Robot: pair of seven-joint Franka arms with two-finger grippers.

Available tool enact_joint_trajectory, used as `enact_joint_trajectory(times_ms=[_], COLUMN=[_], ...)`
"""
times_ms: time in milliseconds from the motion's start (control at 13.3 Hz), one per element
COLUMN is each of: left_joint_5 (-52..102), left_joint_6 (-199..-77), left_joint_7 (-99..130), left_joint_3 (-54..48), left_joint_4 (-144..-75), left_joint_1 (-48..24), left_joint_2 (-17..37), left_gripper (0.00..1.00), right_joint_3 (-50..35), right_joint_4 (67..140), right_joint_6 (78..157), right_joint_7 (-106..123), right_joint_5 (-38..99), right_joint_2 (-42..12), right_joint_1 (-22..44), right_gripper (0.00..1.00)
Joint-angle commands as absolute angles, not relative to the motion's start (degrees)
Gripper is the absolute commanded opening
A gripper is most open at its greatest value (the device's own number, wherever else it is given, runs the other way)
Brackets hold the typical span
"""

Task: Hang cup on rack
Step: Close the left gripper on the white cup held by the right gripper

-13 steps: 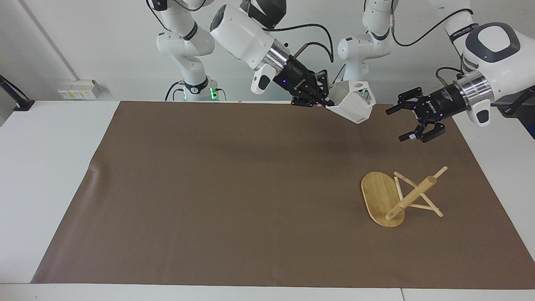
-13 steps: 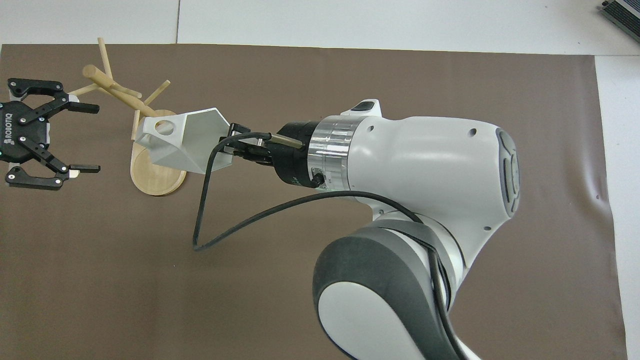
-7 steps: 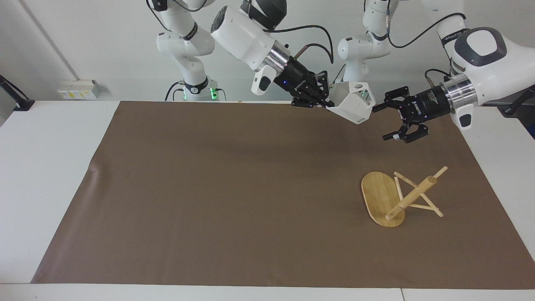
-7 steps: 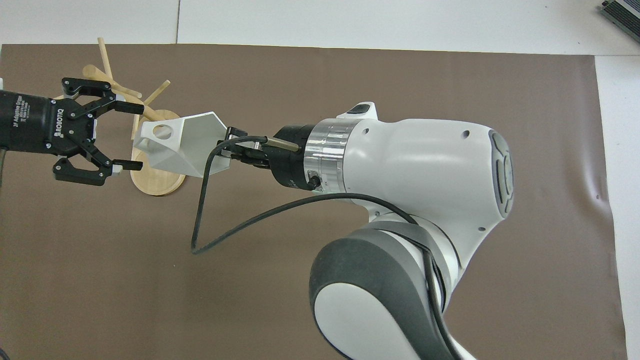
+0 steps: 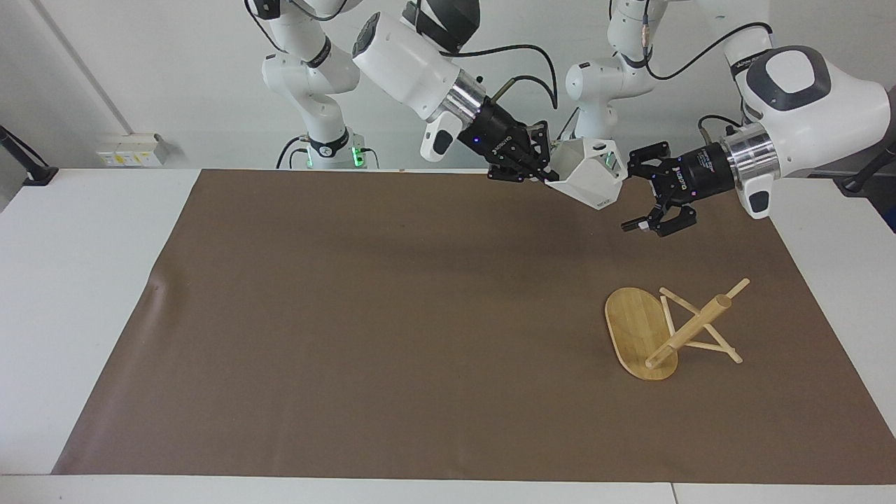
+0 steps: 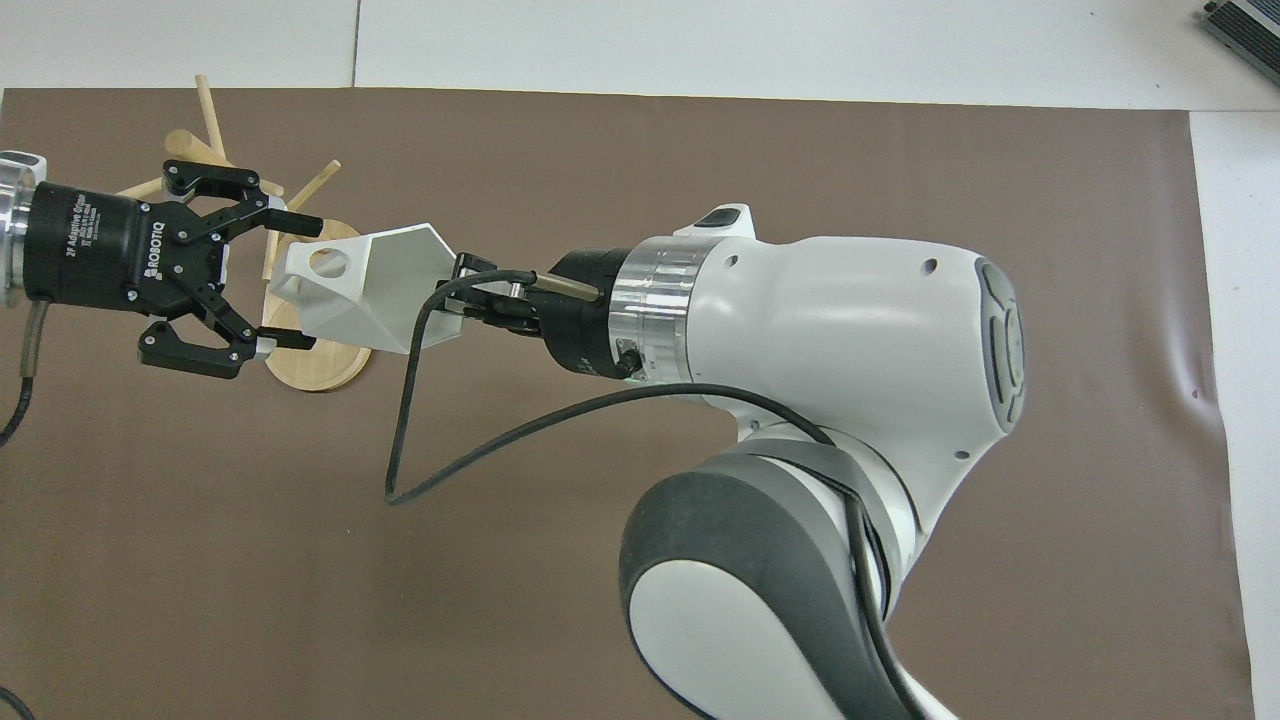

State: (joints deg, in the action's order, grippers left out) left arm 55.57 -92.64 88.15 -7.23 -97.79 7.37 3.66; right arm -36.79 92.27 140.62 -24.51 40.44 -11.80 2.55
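The right gripper (image 5: 542,170) holds the white faceted cup (image 5: 586,178) in the air, fingers clamped on its wall, over the brown mat (image 5: 350,315); the left gripper (image 5: 633,192) faces its handle with fingers apart. The bamboo rack (image 5: 647,336) stands upright on the mat, under neither gripper

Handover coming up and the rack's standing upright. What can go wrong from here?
1. The right gripper holds the cup in the air by one edge only. A bump from the open left gripper, now right beside the cup, could twist it or knock it loose.
2. The rack stands upright on the brown mat, pegs slanting. Nothing can hang if it gets knocked over.
3. If the right jaws let go before the left jaws close, the cup likely drops.
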Motion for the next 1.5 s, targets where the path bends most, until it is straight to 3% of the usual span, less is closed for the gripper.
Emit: enact_joint_trajectory(times_ms=[0,1426], left_joint_5=[56.78,55.9], left_joint_6=[-93.25,-89.29], left_joint_7=[90.35,85.78], left_joint_3=[-7.56,-7.73], left_joint_4=[-97.29,-100.28], left_joint_1=[5.98,6.5], left_joint_2=[3.17,0.0], left_gripper=[1.0,1.0], right_joint_3=[-37.79,-37.79], right_joint_4=[92.81,92.81], right_joint_6=[142.21,144.23], right_joint_7=[-25.05,-25.05], right_joint_5=[41.75,41.66], right_joint_2=[-11.78,-12.83], right_joint_1=[2.11,3.25], right_gripper=[0.0,0.0])
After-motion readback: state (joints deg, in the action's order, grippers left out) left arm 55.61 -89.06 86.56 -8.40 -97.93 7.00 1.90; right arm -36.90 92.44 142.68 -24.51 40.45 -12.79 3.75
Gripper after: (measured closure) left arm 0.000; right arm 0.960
